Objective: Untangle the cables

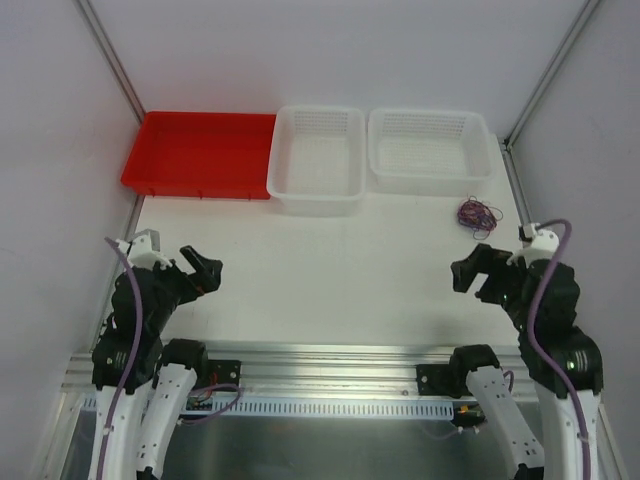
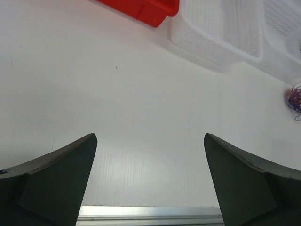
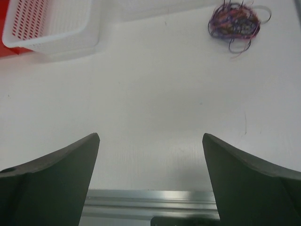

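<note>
The cables (image 1: 476, 213) lie as one small tangled ball of thin red, black and purple wires on the white table at the back right, just in front of the right white basket. The ball also shows in the right wrist view (image 3: 234, 22) and at the right edge of the left wrist view (image 2: 294, 98). My right gripper (image 1: 474, 279) is open and empty, a short way in front of the ball. My left gripper (image 1: 201, 270) is open and empty at the near left, far from the ball.
A red tray (image 1: 200, 153) stands at the back left. Two white perforated baskets (image 1: 318, 160) (image 1: 429, 150) stand side by side at the back middle and right. A metal rail (image 1: 320, 360) runs along the near edge of the table.
</note>
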`<action>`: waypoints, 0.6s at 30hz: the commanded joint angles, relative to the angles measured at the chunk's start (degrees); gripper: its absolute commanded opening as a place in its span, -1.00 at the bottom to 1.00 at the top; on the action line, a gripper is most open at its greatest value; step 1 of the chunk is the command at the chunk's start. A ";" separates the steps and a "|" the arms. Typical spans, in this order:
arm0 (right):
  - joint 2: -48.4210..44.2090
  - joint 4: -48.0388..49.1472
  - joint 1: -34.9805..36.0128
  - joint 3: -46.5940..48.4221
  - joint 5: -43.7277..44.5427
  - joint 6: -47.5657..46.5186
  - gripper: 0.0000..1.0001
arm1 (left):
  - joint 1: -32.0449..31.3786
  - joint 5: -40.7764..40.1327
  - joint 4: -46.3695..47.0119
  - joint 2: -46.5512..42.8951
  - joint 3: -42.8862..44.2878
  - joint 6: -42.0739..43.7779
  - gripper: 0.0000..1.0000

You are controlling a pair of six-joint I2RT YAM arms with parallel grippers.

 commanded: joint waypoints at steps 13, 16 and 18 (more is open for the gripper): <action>35.88 13.09 -7.62 1.27 6.45 15.23 0.94 | 0.13 9.52 12.69 19.87 -5.60 2.86 0.98; 41.32 17.75 -14.21 0.21 4.86 20.58 0.97 | 0.13 10.48 15.24 20.13 -9.11 3.64 0.98; 45.35 20.22 -17.56 -0.31 4.68 24.44 0.98 | 0.13 10.92 15.60 20.83 -9.74 3.74 0.98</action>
